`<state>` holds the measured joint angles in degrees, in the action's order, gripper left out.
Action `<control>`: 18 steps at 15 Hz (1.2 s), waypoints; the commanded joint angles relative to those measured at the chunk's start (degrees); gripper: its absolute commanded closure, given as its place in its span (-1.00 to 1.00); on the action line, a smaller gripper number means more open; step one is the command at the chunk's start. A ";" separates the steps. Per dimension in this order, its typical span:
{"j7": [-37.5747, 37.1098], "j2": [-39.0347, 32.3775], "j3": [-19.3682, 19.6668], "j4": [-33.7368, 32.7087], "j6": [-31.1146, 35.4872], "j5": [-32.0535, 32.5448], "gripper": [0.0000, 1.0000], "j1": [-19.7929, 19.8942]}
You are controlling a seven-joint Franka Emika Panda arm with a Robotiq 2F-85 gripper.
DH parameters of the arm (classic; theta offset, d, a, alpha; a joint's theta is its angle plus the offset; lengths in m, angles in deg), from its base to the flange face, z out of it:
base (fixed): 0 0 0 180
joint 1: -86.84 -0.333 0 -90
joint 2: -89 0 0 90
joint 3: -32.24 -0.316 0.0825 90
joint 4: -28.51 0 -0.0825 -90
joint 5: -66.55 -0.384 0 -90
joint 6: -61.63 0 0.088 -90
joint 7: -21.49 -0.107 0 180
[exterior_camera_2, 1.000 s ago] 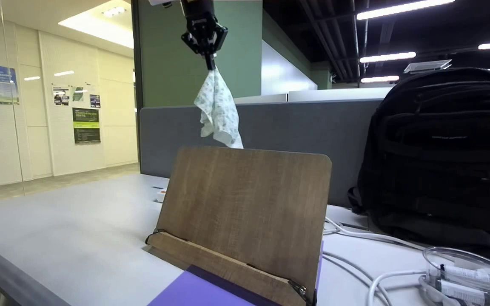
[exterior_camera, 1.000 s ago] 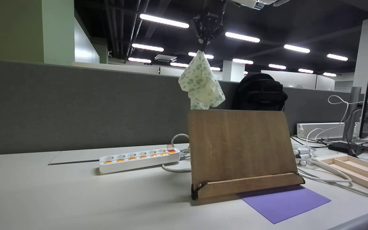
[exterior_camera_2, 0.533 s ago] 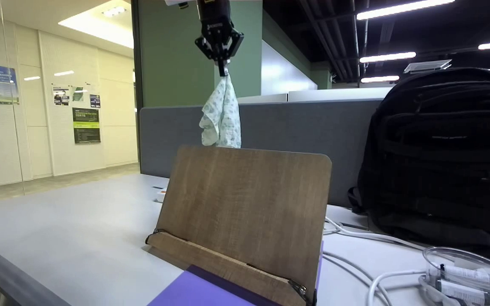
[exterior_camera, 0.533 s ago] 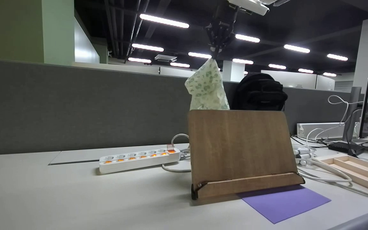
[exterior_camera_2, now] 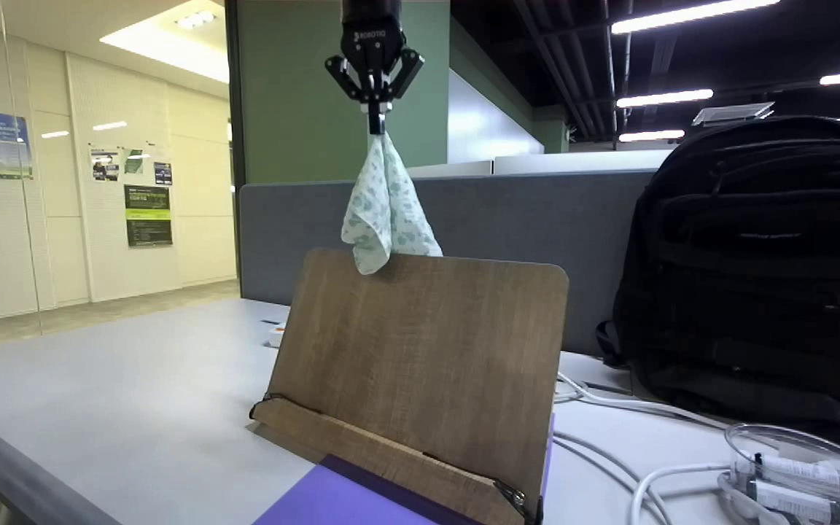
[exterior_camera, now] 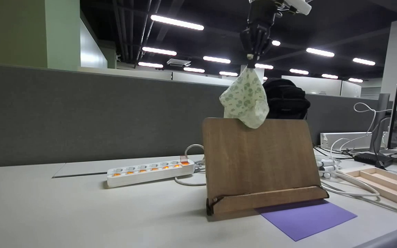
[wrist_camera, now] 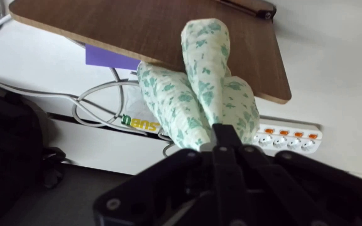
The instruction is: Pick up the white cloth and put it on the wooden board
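Change over the last second: you bring the hand [exterior_camera_2: 376, 125] across toward the board [exterior_camera: 260, 162], and the cloth [exterior_camera: 244, 98] swings along with it. A second ago its lower end drops out of sight behind the board's top edge; now one corner laps in front of the face in both exterior views, while the rest of the hem is hidden behind. Wrist view agrees: one long fold reaches out over the brown wood, the others bunch near the edge. Contact between cloth and wood: likely, but you cannot settle it from these angles.

Hand: clenched on the cloth's upper point, same pinch as a second ago; the cloth hangs below it.

No visible shift: the board leans back on the worktop [exterior_camera: 64, 206], with the purple sheet [exterior_camera: 308, 220] running out from under it and the power strip [exterior_camera: 150, 174] off to one side.

Meaning, as judged: your carry is nearly over and placing is only starting. You probably want to go further out over the face before lowering, so the whole hem clears the edge. Let go here and the cloth may sit astride the top or slip down the back. Watch for drag: the trailing part could snag and rock the board.
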<state>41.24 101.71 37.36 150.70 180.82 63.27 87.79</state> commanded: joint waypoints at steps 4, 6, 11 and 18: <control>6.92 2.26 1.63 5.40 -4.73 2.43 1.00 0.71; 7.28 1.68 2.00 5.96 -4.62 2.55 1.00 0.84; 7.44 0.66 2.48 6.74 -4.62 2.91 0.46 1.21; 7.72 1.31 2.10 8.00 -4.93 3.01 -0.47 1.23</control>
<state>48.55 101.55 39.65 157.80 176.62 65.54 88.98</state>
